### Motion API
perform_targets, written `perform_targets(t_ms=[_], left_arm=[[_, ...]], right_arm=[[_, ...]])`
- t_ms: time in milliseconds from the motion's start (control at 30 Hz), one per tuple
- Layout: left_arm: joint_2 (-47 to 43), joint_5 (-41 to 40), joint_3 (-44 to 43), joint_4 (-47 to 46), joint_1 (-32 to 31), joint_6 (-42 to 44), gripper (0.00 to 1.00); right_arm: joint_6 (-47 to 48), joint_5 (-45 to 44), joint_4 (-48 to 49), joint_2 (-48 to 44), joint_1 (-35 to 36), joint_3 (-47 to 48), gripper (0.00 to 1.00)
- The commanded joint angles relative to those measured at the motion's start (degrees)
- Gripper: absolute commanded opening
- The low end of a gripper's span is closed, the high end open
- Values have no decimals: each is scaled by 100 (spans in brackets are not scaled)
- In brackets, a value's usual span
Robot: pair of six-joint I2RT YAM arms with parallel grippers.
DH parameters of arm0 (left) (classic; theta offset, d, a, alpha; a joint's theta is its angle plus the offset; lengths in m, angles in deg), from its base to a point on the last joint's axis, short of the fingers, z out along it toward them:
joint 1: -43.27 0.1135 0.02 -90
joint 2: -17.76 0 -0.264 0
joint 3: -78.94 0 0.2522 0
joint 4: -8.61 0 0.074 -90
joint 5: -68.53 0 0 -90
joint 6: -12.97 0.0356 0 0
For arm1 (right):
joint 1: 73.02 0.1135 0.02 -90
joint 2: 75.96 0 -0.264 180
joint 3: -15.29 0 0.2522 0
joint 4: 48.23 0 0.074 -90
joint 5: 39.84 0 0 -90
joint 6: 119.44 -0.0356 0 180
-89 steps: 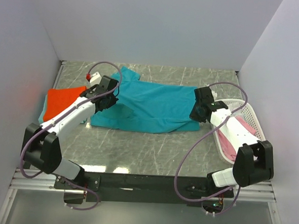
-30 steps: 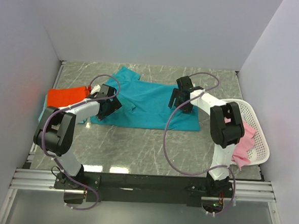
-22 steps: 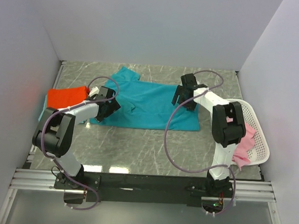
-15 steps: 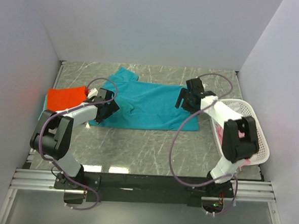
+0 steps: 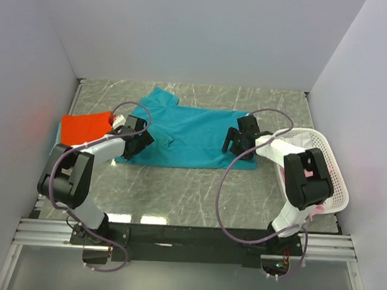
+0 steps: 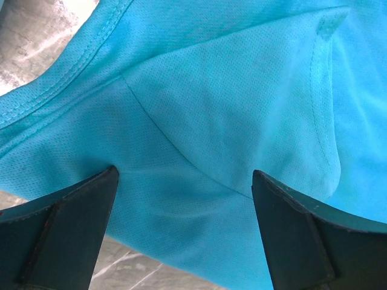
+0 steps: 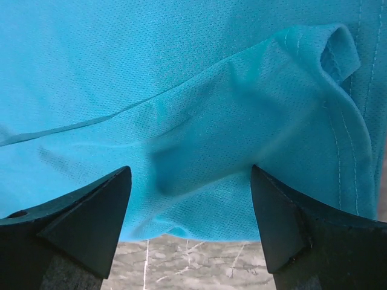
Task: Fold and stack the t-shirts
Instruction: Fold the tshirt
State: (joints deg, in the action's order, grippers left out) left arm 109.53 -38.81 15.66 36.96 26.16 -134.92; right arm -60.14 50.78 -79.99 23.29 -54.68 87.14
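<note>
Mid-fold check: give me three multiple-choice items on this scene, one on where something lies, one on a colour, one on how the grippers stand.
1. Where on the table does the orange-red t-shirt lie?
A. on its left side
B. on its right side
C. at its near edge

2. What colour is the spread t-shirt?
A. pink
B. teal-blue
C. white

3. How do the left gripper and the right gripper stand?
A. both shut on cloth
B. left open, right shut
C. both open over the cloth

Answers:
1 A, the top view shows it by the left wall.
2 B, teal-blue cloth fills both wrist views.
3 C, each wrist view shows the fingers wide apart, pinching nothing.
</note>
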Motion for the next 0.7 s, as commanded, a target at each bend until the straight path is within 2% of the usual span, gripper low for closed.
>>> perform_targets(t_ms=[0, 133, 333, 567, 667], left_arm=[[-53, 117, 258, 149, 23, -82, 99], [-220, 108, 486, 378, 23, -301, 99], [-756, 134, 1189, 667, 23, -705, 100], [-1924, 442, 2260, 861, -91, -1216, 99], [-2338, 451, 2464, 1098, -196, -1383, 99]], right_arm=[[-199, 158, 253, -1, 11, -473, 86], [-480, -53, 157, -422, 11, -1139, 86], [-762, 140, 165, -1581, 46, -2141, 87], [-973, -36, -335, -2751, 99, -2881, 88], [-999, -54, -450, -3208, 134, -3136, 88]])
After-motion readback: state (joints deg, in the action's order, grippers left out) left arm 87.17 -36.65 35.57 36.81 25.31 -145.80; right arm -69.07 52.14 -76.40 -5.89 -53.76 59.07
